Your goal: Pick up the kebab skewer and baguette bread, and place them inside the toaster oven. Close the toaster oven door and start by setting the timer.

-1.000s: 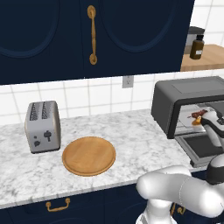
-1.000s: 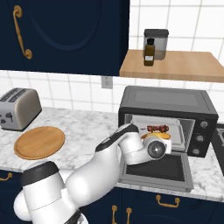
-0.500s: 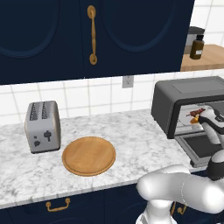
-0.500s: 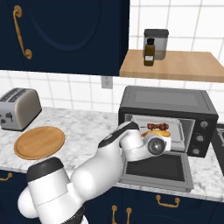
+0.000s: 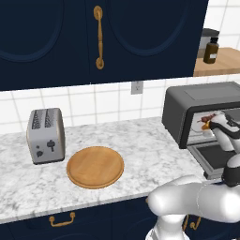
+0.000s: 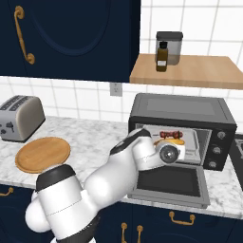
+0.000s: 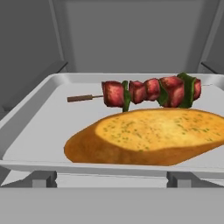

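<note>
Even, bright, shadowless; crisp render

Readable text: I can make out none from my station.
Silver toaster (image 5: pixel 45 136): I see small dark marks on its side, too small for me to read as letters or numbers.
Toaster oven (image 6: pixel 182 128): I see round knobs down its right panel, but no markings I can read around them.
Brown bottle (image 6: pixel 162 57): I see a dark, labelled front on the wooden shelf; no label I can read.
Wall outlet (image 5: pixel 137 87): I find a plain plate, nothing written on it.
Baguette bread (image 7: pixel 148 135): I see specks on the cut face only, no print.
</note>
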Robot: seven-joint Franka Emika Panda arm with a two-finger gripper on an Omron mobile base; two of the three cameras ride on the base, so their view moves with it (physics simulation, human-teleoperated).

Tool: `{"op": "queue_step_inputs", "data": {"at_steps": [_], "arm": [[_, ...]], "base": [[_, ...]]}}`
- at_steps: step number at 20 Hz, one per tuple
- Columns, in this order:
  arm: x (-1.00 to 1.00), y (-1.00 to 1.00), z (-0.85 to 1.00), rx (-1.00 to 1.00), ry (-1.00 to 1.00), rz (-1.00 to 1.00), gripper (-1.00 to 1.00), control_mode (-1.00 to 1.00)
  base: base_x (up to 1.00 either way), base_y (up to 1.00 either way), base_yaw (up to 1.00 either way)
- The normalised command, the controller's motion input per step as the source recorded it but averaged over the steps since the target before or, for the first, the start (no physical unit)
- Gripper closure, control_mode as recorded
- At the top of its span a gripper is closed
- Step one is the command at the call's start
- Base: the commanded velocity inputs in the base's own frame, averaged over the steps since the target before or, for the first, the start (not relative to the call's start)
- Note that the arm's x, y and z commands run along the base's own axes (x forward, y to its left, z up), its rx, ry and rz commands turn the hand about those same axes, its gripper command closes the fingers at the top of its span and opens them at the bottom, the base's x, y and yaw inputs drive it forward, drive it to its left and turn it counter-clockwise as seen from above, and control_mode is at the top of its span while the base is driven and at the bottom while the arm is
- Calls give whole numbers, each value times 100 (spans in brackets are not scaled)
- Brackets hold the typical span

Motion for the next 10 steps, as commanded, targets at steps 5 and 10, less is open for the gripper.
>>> {"op": "queue_step_inputs", "data": {"at_steps": [5, 10], "arm": [[20, 0, 0, 0, 0, 0, -100, -100], [23, 0, 0, 0, 1, 0, -100, -100]], "base": [[0, 0, 0], [0, 0, 0]]}}
